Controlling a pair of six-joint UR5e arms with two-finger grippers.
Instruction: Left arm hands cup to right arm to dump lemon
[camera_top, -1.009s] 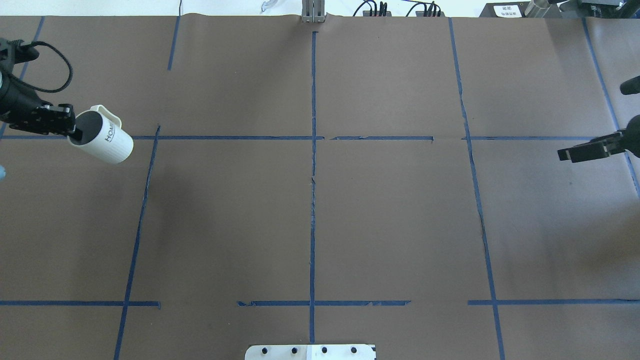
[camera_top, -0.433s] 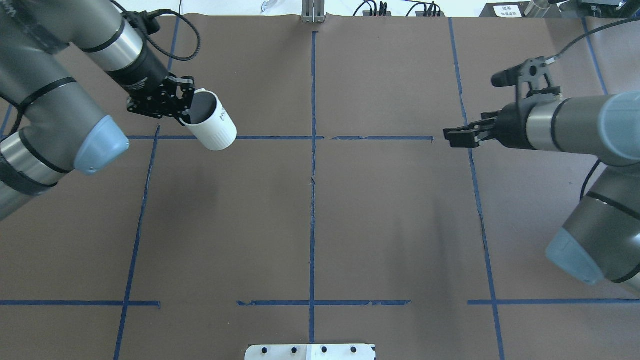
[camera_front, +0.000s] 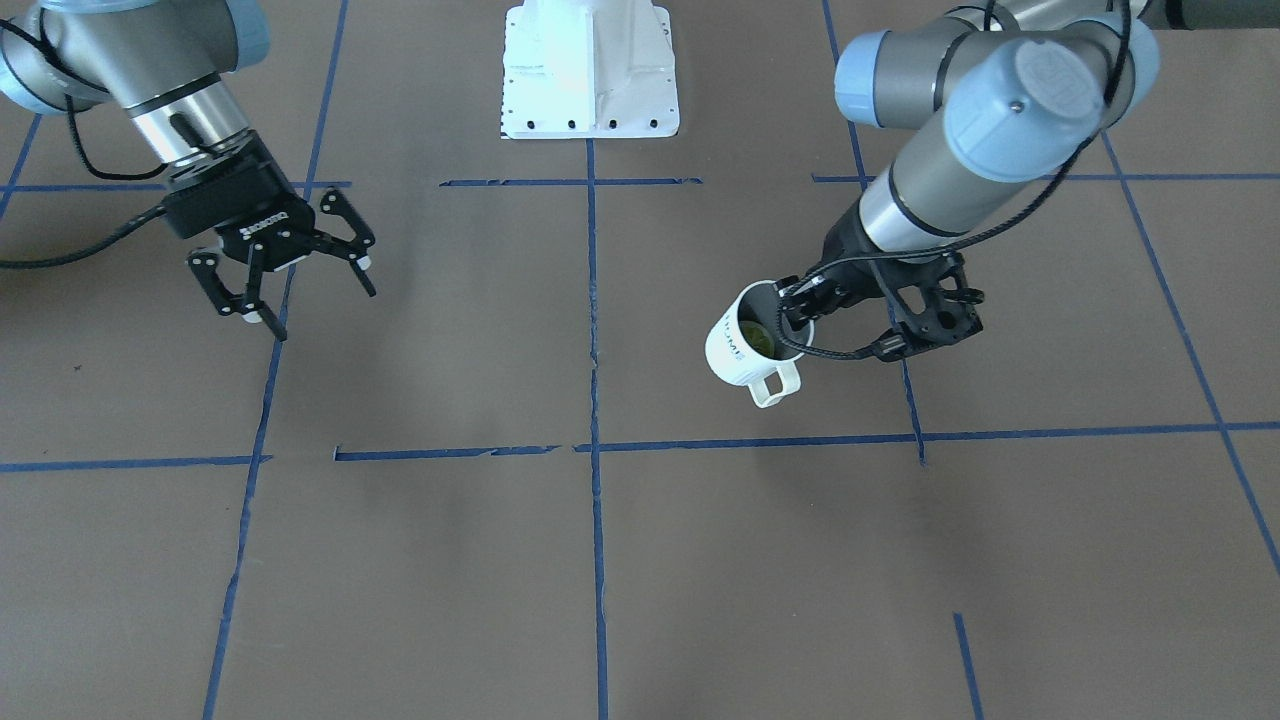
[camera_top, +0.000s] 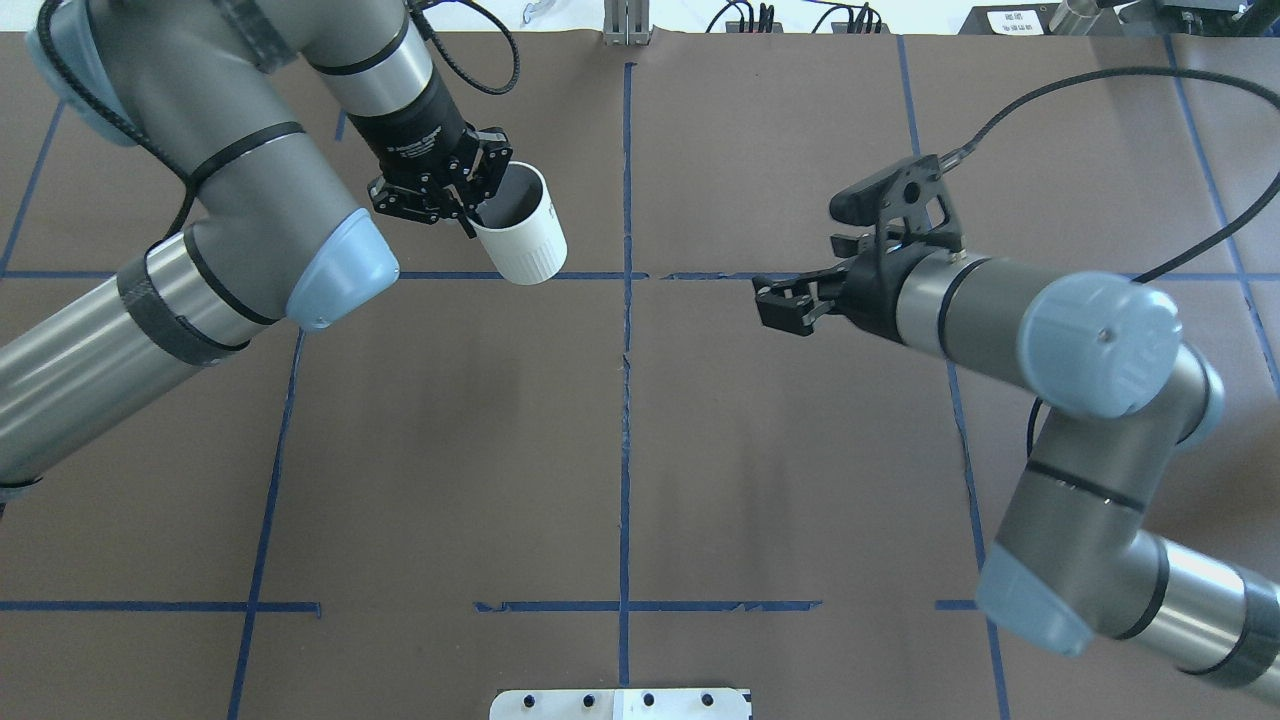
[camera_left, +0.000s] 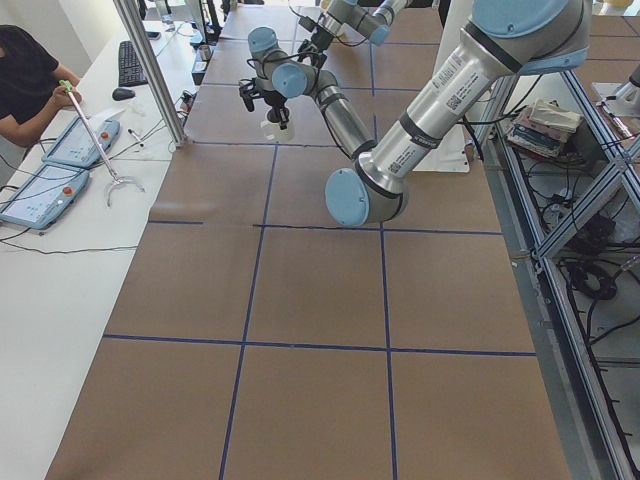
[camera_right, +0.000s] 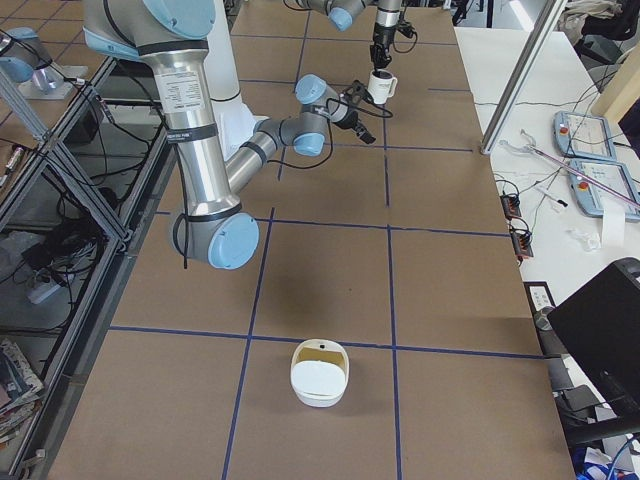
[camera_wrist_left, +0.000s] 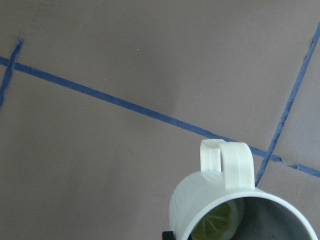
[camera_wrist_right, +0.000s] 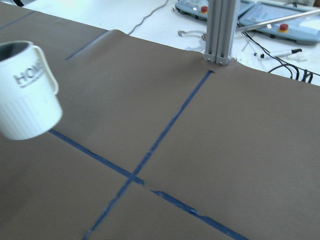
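Note:
My left gripper (camera_top: 468, 212) is shut on the rim of the smooth white cup (camera_top: 520, 238), with one finger inside it. It holds the cup tilted above the table, left of the centre line. The front view shows the cup (camera_front: 742, 348) with its handle toward the operators' side and the yellow-green lemon (camera_front: 760, 338) inside. The left wrist view shows the lemon (camera_wrist_left: 217, 222) in the cup (camera_wrist_left: 210, 197). My right gripper (camera_top: 778, 304) is open and empty, right of the centre line, pointing at the cup and apart from it. The right wrist view shows the cup (camera_wrist_right: 27, 95) at the left.
A white bowl (camera_right: 320, 372) stands on the table at my right end. An aluminium post (camera_top: 627, 22) stands at the far edge. The robot's base plate (camera_top: 620, 703) is at the near edge. An operator (camera_left: 25, 75) sits beyond the far edge.
Both arms have swung in toward the middle of the table. The left gripper carried the cup to the right and farther away. The right gripper moved left toward the cup.

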